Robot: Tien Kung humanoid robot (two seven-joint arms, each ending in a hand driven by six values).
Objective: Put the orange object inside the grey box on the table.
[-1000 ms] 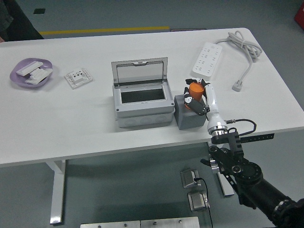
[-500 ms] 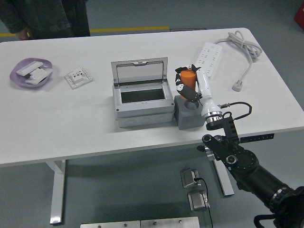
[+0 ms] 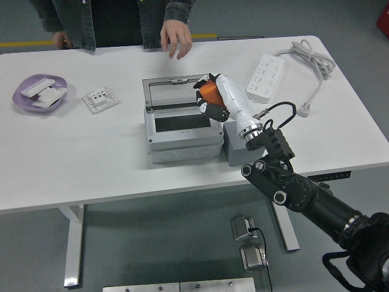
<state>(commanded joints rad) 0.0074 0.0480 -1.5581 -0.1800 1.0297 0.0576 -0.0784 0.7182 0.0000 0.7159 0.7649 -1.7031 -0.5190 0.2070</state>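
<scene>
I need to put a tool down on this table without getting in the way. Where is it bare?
Bare: the front strip between the open grey box and the near edge, and the stretch between the white socket plate and the box. Crowded: right of the box, where the right hand reaches over the small grey block, holding the orange object above the box.

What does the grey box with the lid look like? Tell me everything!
The grey box looks like plastic, with thick pale walls and a dark rectangular hollow inside. Its hinged lid stands open at the back, with a see-through window. It sits on the white table, with a smaller grey block close at its right. The right hand holds the orange object above its right rear corner.
</scene>
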